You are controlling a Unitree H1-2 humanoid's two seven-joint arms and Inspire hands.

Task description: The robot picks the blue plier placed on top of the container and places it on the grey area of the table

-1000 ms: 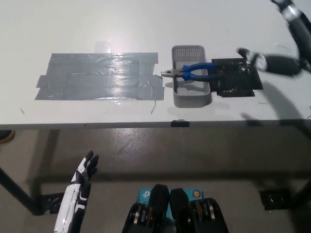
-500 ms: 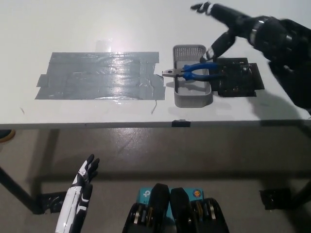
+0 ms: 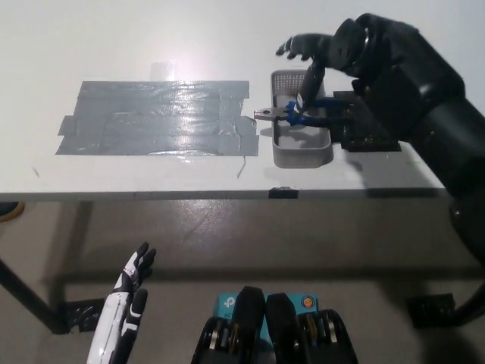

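Head view: right hand (image 3: 322, 57), fingers spread and holding nothing, hovers over the grey container (image 3: 300, 144), one fingertip just above the blue plier (image 3: 292, 115). Plier lies across the container's rim, metal jaws pointing toward the grey area (image 3: 155, 117) (silver tape patch on the white table (image 3: 227, 30)). Left hand (image 3: 129, 292) rests below the table edge, fingers apart.

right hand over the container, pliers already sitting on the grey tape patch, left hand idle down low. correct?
Not quite. In the head view the blue pliers lie across the container, not on the grey tape patch. The right hand is over the container; the left hand idles low.
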